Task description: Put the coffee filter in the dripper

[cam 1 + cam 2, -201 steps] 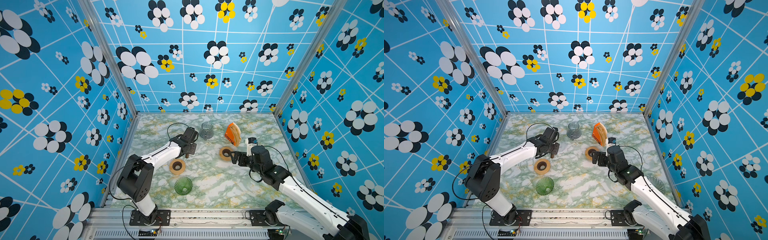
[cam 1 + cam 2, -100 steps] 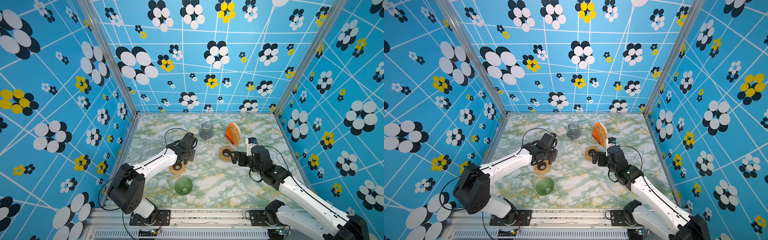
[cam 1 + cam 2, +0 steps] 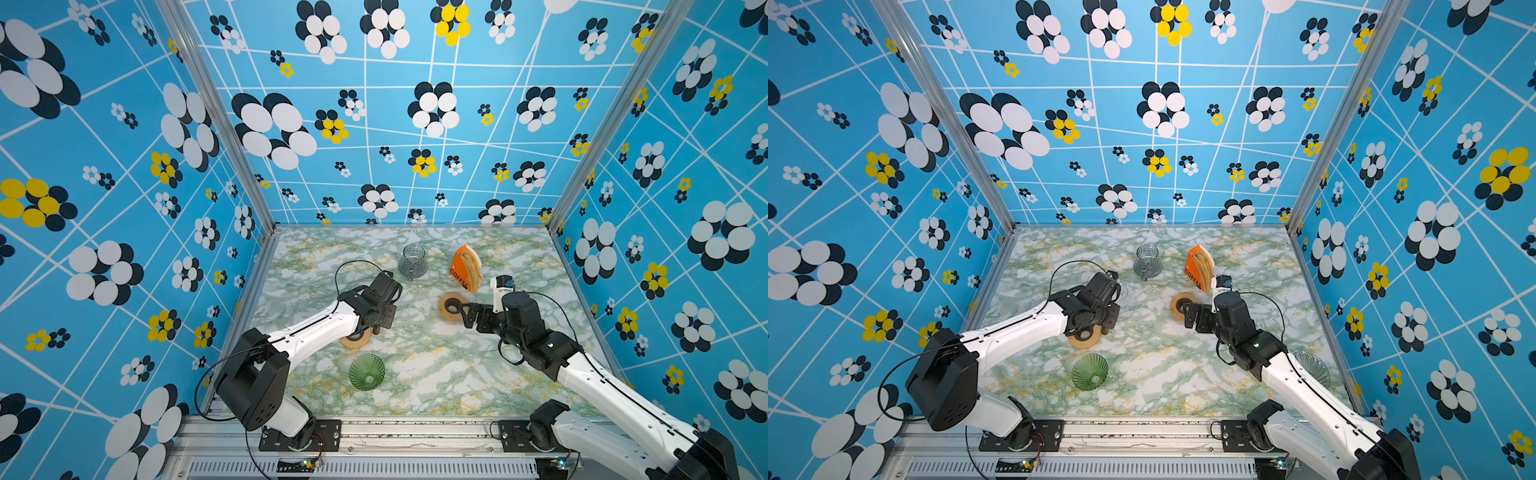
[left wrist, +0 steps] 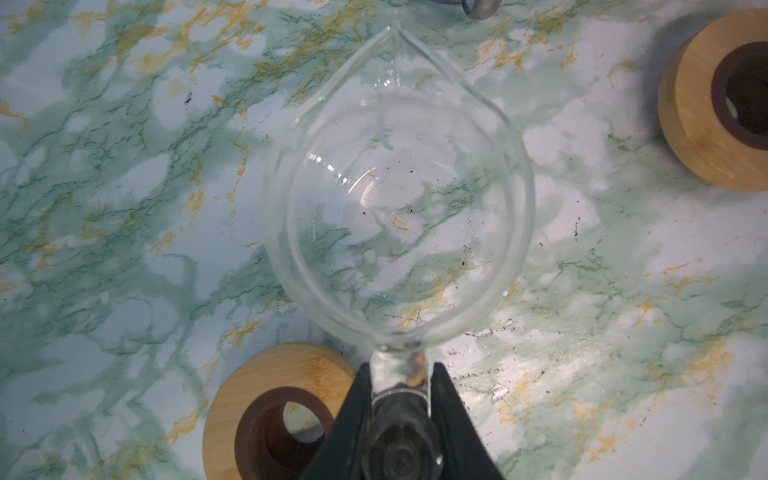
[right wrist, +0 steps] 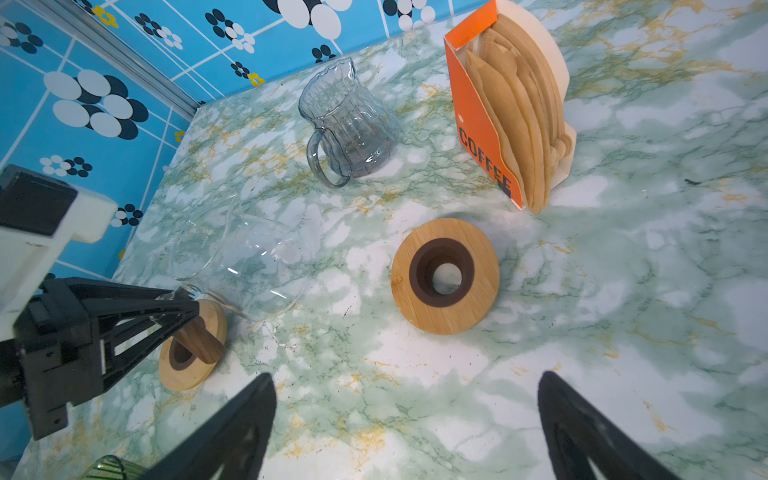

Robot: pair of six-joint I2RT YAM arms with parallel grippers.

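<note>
The coffee filters [image 3: 471, 264] [image 5: 515, 124] are brown papers standing in an orange box at the back right. A green ribbed glass dripper [image 3: 366, 372] [image 3: 1089, 372] stands alone near the front, apart from both grippers. My left gripper [image 4: 399, 374] [image 3: 384, 320] is shut on the handle neck of a clear glass carafe [image 4: 399, 208] [image 5: 245, 266], held just above a wooden ring [image 4: 266, 399]. Its wooden handle knob [image 5: 199, 338] hangs below the fingers. My right gripper [image 5: 407, 415] [image 3: 467, 316] is open and holds nothing, beside a second wooden ring [image 5: 444, 276].
A grey ribbed glass pitcher [image 3: 412, 259] [image 5: 349, 124] stands at the back middle. A clear ribbed glass cone [image 3: 1312, 368] sits by the right wall behind my right arm. Patterned blue walls close in the marbled table [image 3: 436, 374] on three sides.
My left arm has swung and drawn its gripper with the clear carafe toward the front, over the wooden ring. The right arm has not moved.
</note>
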